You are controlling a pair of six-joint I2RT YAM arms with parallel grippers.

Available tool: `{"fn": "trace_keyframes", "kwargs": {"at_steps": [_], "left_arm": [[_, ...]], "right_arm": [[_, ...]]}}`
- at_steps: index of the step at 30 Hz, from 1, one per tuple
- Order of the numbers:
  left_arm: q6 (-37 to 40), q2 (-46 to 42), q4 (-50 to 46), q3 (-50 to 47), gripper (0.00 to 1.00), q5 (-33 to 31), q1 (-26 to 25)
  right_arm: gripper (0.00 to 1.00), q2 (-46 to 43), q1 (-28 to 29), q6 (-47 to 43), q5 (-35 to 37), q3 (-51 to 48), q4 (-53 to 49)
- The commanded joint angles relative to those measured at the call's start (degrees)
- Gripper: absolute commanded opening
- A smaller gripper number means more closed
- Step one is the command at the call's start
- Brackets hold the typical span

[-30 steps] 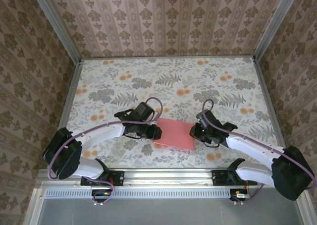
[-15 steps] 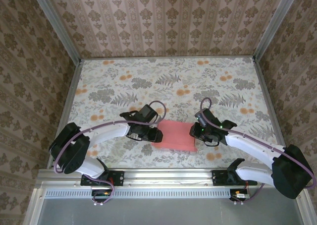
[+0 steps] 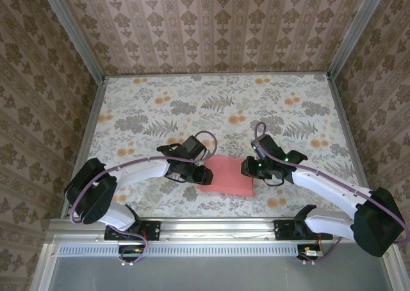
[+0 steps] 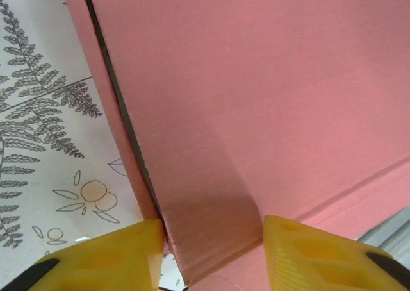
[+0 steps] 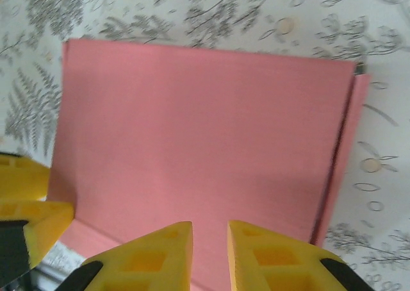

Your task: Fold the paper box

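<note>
The paper box [image 3: 228,177] lies flat on the floral table between both arms, a pink cardboard sheet with a folded strip along one side. In the left wrist view the paper box [image 4: 256,79] takes up most of the picture, and my left gripper [image 4: 213,230] is open, its yellow fingers [image 4: 109,256] straddling a shaded pink flap at the box's edge. My left gripper [image 3: 204,174] sits at the box's left edge. My right gripper [image 5: 210,230] hovers over the pink face [image 5: 205,131], its jaws nearly together with nothing between them. In the top view my right gripper [image 3: 245,168] is over the right edge.
The floral tablecloth [image 3: 218,105] stretches far behind the box. Wallpapered walls close in the left, right and back. A metal rail [image 3: 211,225] with the arm bases runs along the near edge. The left gripper's yellow fingers [image 5: 25,204] show at the box's left edge.
My right gripper has risen slightly and now reaches over the box's right edge. My left gripper has come down slightly against the left edge.
</note>
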Motion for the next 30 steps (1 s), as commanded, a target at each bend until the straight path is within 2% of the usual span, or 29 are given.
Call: {"fn": "trace_keyframes", "kwargs": {"at_steps": [1,7,11,15,23,30], "left_arm": [[-0.29,-5.00,-0.53,-0.16,0.47,0.63,1.00],[0.51,-12.60,4.50,-2.64,0.51,5.52,2.93],[-1.20,-11.08,10.10,-4.09,0.53,9.44,2.74],[-3.43,-7.74,15.56,-5.75,0.53,10.32,1.87],[-5.75,0.22,18.54,-5.85,0.53,7.55,-0.28],[-5.36,3.20,16.11,-4.46,0.53,1.67,-0.07]], "right_arm": [[0.24,0.04,0.33,-2.79,-5.46,-1.03,1.51],[0.26,-0.38,0.16,-2.13,-8.98,-5.34,4.96],[0.27,1.43,0.07,-1.91,-9.77,-6.84,5.90],[0.28,2.79,0.07,-1.82,-8.19,-7.60,5.54],[0.29,3.10,0.07,-1.03,-6.91,-8.74,6.17],[0.29,3.67,0.07,0.66,-3.91,-8.90,7.94]]}}
